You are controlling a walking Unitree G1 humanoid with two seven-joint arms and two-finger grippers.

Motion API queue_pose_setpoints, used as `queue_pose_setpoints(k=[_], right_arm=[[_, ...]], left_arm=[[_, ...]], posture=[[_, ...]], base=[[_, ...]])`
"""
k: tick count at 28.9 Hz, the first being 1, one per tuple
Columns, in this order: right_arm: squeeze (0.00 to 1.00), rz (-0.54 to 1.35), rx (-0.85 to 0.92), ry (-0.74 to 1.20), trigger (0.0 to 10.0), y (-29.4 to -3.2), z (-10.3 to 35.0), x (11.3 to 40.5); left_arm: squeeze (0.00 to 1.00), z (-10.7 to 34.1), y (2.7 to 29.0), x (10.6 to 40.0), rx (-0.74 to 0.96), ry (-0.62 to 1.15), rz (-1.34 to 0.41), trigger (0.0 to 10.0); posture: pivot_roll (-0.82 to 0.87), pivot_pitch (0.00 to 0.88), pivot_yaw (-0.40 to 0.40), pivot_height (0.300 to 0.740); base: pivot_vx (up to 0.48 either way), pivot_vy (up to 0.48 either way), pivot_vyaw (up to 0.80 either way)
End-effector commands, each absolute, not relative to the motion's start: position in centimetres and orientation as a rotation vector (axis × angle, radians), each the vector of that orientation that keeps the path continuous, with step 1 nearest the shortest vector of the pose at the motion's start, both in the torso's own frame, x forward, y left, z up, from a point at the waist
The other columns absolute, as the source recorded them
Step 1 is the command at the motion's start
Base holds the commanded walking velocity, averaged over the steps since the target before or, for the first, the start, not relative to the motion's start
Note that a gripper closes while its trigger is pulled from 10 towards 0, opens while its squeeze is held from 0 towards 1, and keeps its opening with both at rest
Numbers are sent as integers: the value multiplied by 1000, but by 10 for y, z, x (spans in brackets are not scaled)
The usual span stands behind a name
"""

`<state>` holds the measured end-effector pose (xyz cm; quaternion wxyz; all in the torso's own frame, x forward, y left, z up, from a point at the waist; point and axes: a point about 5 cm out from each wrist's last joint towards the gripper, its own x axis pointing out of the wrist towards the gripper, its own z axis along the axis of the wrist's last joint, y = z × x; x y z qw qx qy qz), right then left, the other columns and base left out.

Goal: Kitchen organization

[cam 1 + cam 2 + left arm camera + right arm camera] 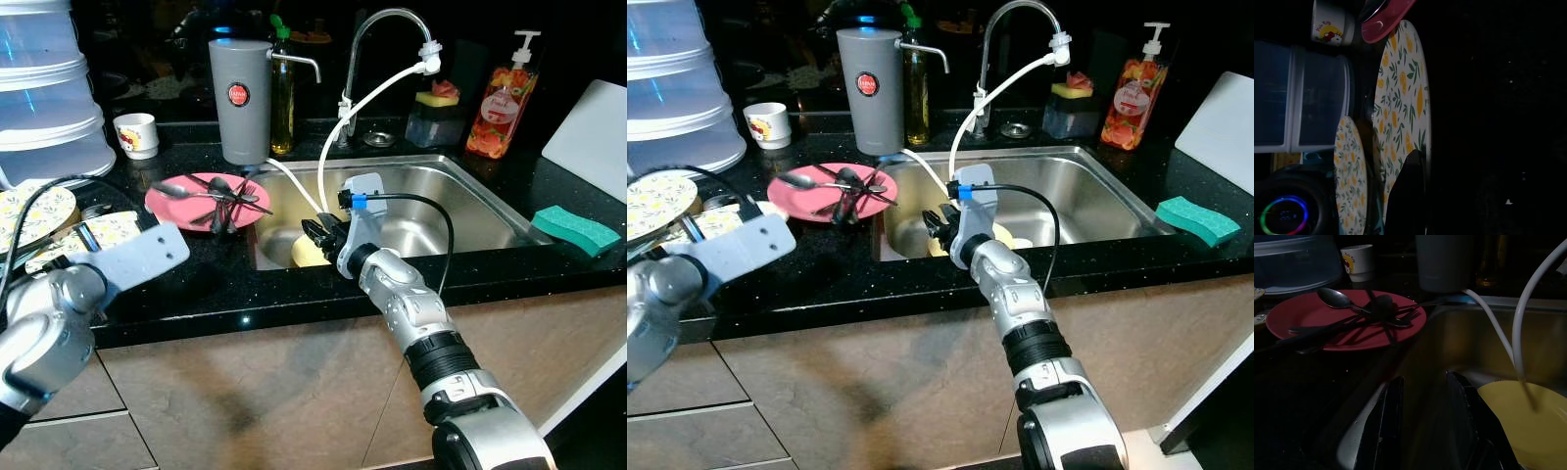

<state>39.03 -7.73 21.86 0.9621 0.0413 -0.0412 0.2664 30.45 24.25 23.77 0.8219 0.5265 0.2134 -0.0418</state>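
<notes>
Right hand [1422,423] parted, empty, over sink [470,211].

Counted on the counter: 1 pink plate [172,203] with cutlery, 2 floral plates [1403,112], 1 small mug [136,134], 1 grey filter jug [240,98], 1 soap dispenser [502,98], 1 green sponge [575,228], 1 white board [593,132]. 1 yellow dish [1528,418] is seen in the sink [460,201]. Cutlery count cannot be resolved.

We see the yellow plate [306,253] in the sink [460,201] mostly hidden behind the right gripper [315,235]; the patterned plates [39,211] run off the frame's edge.
</notes>
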Motion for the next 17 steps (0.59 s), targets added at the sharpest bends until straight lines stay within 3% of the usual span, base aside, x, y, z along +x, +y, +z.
queue_pose_setpoints(k=[1, 17], right_arm=[[0, 535, 91, -78, 10000, -78, 218, 389], [0, 555, 87, -76, 10000, -72, 220, 387]], left_arm=[[0, 228, 240, 304, 1065, 501, -142, 0], [0, 268, 231, 306, 1032, 386, -111, 0]], posture=[[87, 26, -17, 740], [87, 35, -19, 740]], base=[[0, 0, 0], [0, 0, 0]])
